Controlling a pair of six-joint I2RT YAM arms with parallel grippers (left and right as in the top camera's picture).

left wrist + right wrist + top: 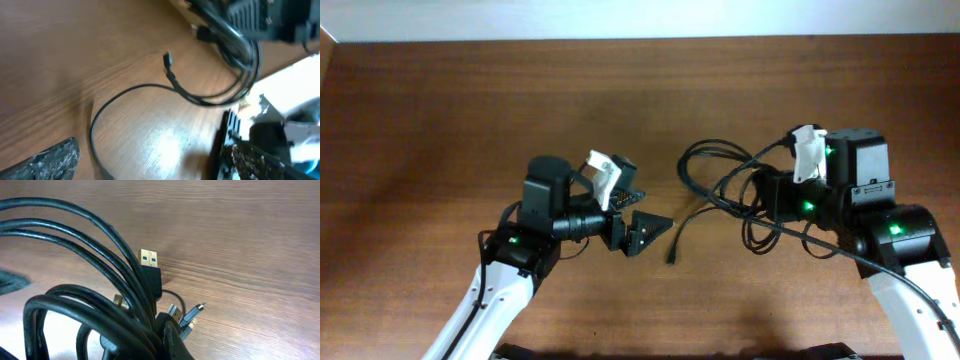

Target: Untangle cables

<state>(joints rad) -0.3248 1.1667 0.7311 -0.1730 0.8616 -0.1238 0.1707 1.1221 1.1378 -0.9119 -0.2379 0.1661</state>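
The cables (720, 180) are a bundle of thin black cords looped above the table in front of my right arm. One loose end with a small plug (672, 258) trails toward the left arm. My right gripper (758, 196) is shut on the bundle. In the right wrist view, several cords and USB plugs (148, 262) bunch at the jaws (167, 337). My left gripper (645, 213) is open and empty, just left of the loose end. In the left wrist view, a single cord (130, 92) curves above the wood between the spread fingers (150, 170), and its plug (167, 59) is farther off.
The brown wooden table (470, 100) has its far edge along the top of the overhead view. Thicker black wires run along my right arm (840, 250).
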